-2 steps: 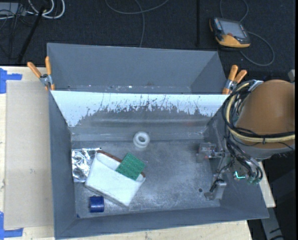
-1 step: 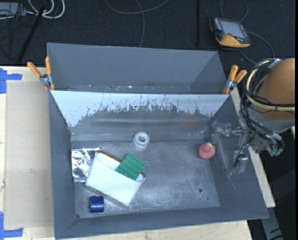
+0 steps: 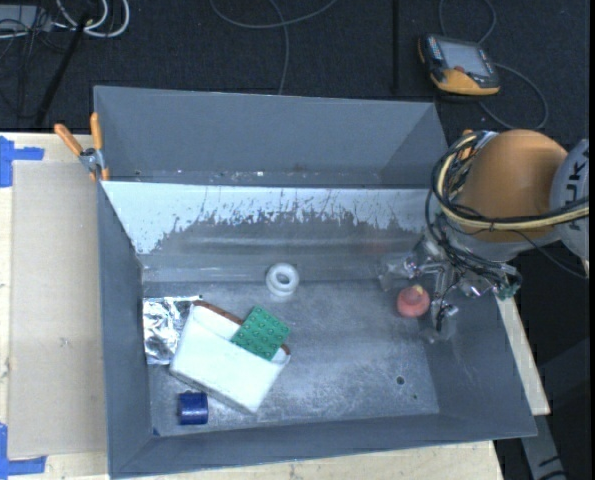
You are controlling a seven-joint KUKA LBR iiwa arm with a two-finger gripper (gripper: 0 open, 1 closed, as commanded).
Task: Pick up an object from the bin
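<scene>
- The small red ball (image 3: 412, 302) lies on the floor of the bin (image 3: 277, 148).
- The pincer (image 3: 443, 306) stands low just beside the ball, on its side away from the white ring (image 3: 282, 279).
- Spread or pressed together: I cannot tell.
- Judged, the coming move must shift ballward.

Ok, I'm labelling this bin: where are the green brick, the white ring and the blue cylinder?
green brick (image 3: 260, 332), camera view, studded top.
white ring (image 3: 275, 283), camera view, near rim.
blue cylinder (image 3: 192, 407), camera view, its middle.
</scene>
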